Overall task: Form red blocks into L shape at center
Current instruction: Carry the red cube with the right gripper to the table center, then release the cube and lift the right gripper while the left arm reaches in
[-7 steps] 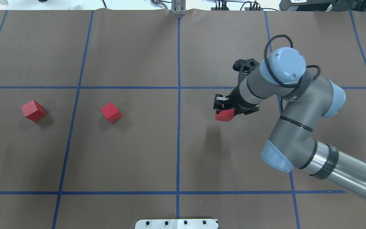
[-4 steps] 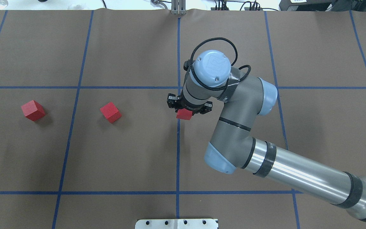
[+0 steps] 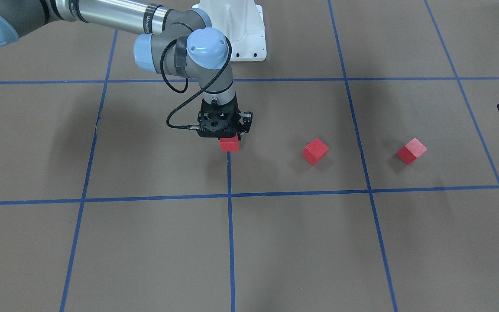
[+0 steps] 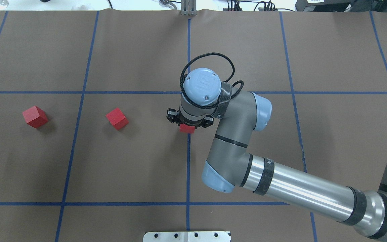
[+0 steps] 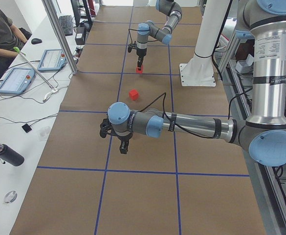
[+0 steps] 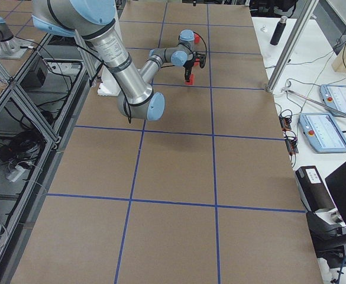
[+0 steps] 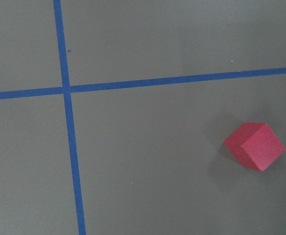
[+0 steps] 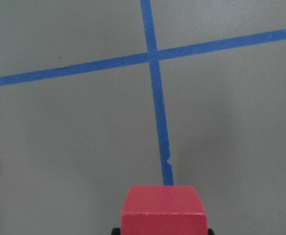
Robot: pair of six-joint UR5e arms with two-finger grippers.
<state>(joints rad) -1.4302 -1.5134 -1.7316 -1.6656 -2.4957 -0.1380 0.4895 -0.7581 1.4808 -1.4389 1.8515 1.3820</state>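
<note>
1. The right gripper (image 4: 187,125), jaws pinching a red block (image 3: 229,145), is at the center tape line (image 4: 188,161); second block (image 4: 116,118) and third block (image 4: 35,116) lie well apart.
2. Judged best: lower it flat and square to the line before letting go.
3. Left gripper (image 5: 122,147): jaws cannot be told.

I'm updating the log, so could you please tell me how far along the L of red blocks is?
Done: nothing is placed yet. In hand: the right tool is shut on one red block over the middle blue line. Left: the second block and third block lie apart on the robot's left side, to be brought in.
</note>
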